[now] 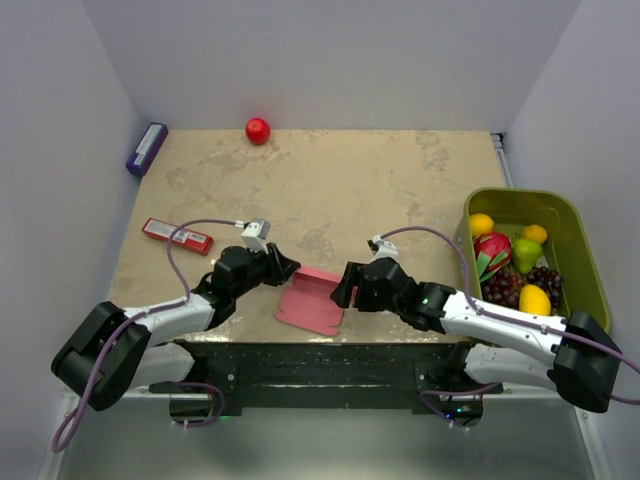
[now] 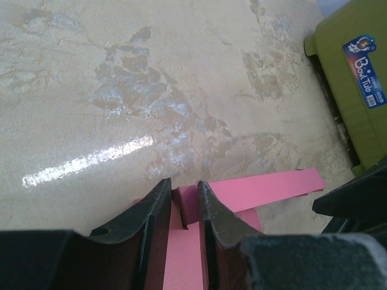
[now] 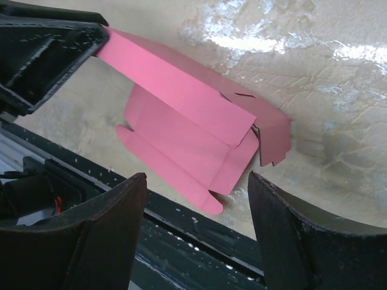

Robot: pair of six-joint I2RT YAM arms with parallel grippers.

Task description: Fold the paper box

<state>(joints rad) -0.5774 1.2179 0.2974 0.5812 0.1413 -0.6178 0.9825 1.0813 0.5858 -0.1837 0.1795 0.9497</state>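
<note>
One paper box (image 1: 312, 300); left gripper (image 2: 184, 192) pinches it, right gripper (image 3: 196, 178) gapes

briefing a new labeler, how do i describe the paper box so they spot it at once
Look at the near edge of the table, midway between the arms. The paper box lies there, a partly folded pink card sheet with one flap pinched in the left hand. Nothing else is pink; the red packet further left is a narrow bar.

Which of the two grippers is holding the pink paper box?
The left gripper: it is shut on a raised flap of the paper box. The right gripper is open beside the box and grips nothing.
</note>
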